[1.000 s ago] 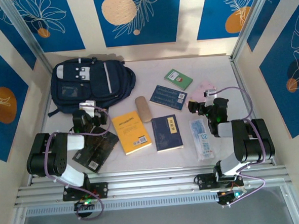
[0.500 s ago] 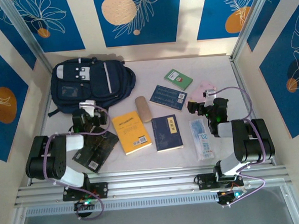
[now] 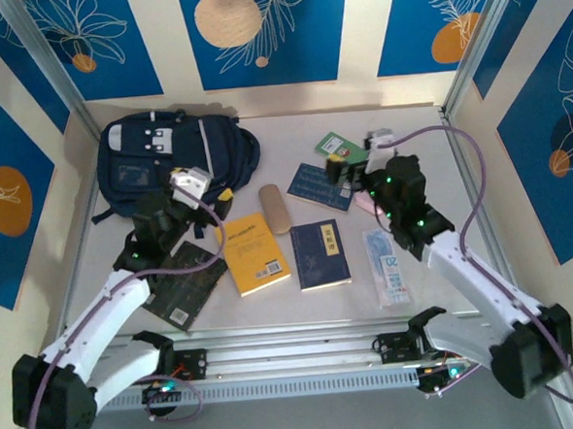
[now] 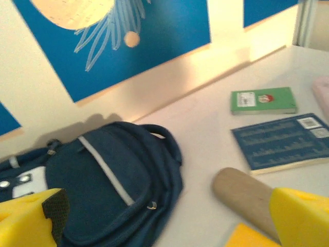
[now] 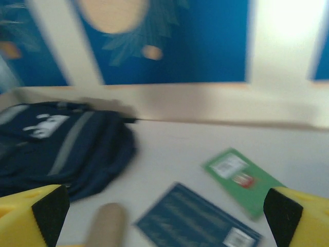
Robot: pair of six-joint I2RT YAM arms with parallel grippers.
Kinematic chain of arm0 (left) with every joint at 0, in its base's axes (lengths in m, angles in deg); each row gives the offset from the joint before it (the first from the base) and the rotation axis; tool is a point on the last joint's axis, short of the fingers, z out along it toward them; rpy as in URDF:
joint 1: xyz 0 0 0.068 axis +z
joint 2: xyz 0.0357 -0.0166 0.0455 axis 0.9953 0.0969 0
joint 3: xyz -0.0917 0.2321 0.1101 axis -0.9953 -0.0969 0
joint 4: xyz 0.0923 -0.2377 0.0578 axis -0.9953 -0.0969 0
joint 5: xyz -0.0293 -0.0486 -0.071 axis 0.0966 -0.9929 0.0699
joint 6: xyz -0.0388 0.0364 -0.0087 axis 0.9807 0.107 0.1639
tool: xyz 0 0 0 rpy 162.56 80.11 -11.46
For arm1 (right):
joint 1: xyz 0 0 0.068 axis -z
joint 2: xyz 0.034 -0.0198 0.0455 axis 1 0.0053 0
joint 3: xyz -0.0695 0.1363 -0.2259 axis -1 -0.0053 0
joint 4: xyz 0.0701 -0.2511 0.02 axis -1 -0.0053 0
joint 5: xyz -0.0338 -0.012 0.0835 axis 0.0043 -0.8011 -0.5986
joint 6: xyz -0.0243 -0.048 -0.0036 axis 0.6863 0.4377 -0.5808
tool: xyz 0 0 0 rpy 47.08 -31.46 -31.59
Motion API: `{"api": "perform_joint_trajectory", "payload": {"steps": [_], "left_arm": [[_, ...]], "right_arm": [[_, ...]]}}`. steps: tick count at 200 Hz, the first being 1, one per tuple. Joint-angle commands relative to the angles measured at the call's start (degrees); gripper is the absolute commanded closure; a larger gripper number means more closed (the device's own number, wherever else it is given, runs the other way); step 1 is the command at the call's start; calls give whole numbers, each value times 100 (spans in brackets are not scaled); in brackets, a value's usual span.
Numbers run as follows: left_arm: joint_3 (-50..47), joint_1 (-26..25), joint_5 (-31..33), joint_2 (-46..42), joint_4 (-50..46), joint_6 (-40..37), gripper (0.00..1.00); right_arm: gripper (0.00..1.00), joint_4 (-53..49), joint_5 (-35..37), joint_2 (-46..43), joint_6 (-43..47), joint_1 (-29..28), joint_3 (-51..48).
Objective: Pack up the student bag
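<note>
You are viewing student bag [image 3: 171, 155] lying at 11 o'clock, left gripper [image 3: 201, 189] hanging released beside it, right gripper [image 3: 340, 169] hanging released at 1 o'clock.

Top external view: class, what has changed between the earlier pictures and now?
Both arms stretched out from their folded poses. The left tool shifted right along the student bag's near edge. The right tool moved forward and left, above the far blue book. Both stand open, holding nothing. Nothing else moved.

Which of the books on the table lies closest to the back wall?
The small green book, the only green one. It lies just behind the flat blue book; the yellow book, the navy book and the black book lie nearer the arms.
</note>
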Motion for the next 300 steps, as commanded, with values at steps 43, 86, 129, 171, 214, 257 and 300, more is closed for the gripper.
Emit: {"api": "perform_joint_trajectory", "payload": {"steps": [43,86,129,171,214,257,300], "left_arm": [[3705,-15,2065,2688,-4611,2852,0],[5211,498,716,4517,-4730,3202,0],[6219,1251,-788,5952,-4426,3499,7],[6501,1650,-1614,6699,-3712,3686,12],[7116,1751,-2311,7402,-3300,3634,18],[7662,1788,-2625,7996,-3303,3680,32],[8025,1823,-2930,8280,-3289,3713,80]], "right_arm": [[0,-2602,-2599,-115,-2848,1289,1498],[1,-3936,-2383,739,-2627,937,2226],[1,-3592,-2642,815,-2381,239,1989],[8,-3118,-4134,769,-2006,285,1878],[16,-3426,-4630,1107,-1924,226,2148],[18,-3460,-4607,1243,-1916,245,2112],[29,-3289,-4765,1534,-2084,202,2078]]}}
